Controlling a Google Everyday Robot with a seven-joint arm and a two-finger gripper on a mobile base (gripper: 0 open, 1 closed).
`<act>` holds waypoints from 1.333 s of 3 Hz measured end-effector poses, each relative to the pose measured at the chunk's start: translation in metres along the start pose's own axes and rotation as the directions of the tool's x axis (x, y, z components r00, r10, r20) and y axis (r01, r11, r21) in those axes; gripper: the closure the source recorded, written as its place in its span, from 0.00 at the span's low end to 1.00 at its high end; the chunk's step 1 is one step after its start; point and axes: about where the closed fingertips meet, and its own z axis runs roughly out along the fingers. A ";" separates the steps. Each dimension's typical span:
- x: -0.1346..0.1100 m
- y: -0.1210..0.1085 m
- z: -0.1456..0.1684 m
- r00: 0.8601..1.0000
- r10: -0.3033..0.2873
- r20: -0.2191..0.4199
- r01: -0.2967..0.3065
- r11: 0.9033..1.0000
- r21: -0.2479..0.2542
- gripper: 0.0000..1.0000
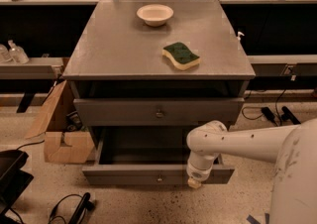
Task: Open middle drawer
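Observation:
The middle drawer [124,173] stands pulled out below the closed upper drawer [114,111], showing its deep, empty grey box. Its low front panel carries a small round knob [159,178] at the centre. My white arm reaches in from the right and bends down over the drawer's front right part. The gripper [194,183] hangs at the bottom edge of the front panel, to the right of the knob and apart from it.
On the cabinet top [109,44] lie a white bowl [155,14] at the back and a green-and-yellow sponge [181,55] to the right. A cardboard box [59,139] stands left of the cabinet. Cables and a black object [10,178] lie on the floor at lower left.

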 end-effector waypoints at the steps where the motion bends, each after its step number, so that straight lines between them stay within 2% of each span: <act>1: 0.000 0.000 0.000 1.000 0.000 0.000 0.000 1.000 0.000 1.00; 3: 0.000 0.000 0.000 1.000 0.000 0.000 0.000 1.000 0.000 1.00; 4: 0.000 0.000 0.000 1.000 0.000 0.000 0.000 1.000 0.000 0.84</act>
